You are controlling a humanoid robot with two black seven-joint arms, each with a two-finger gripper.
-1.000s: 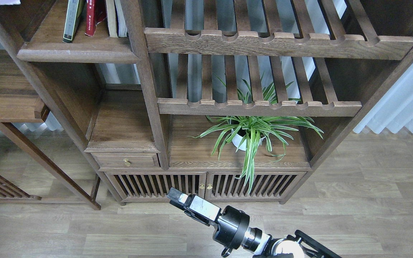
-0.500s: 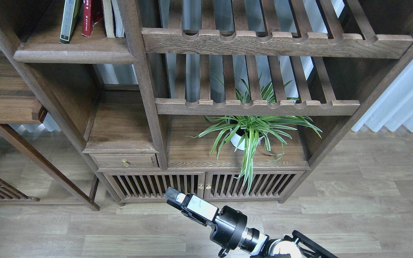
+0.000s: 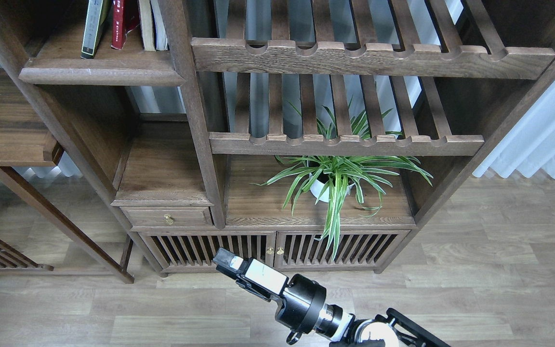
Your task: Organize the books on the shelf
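The books [image 3: 123,24] stood on the shelf [image 3: 99,70], as before. Your right pincer [image 3: 223,260] had crept up and left; you couldn't tell whether it was open.

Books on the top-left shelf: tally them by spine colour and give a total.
Green-edged book: 1
Red book: 1
Pale books: 2
Total: 4, all standing on the shelf, their tops cut off by the frame.

Paperback books [image 3: 122,24] upright on the solid dark-brown plank shelf [image 3: 99,72] at eleven o'clock, potted spider plant [image 3: 337,180] at one o'clock, my black right gripper [image 3: 224,260] at six o'clock.
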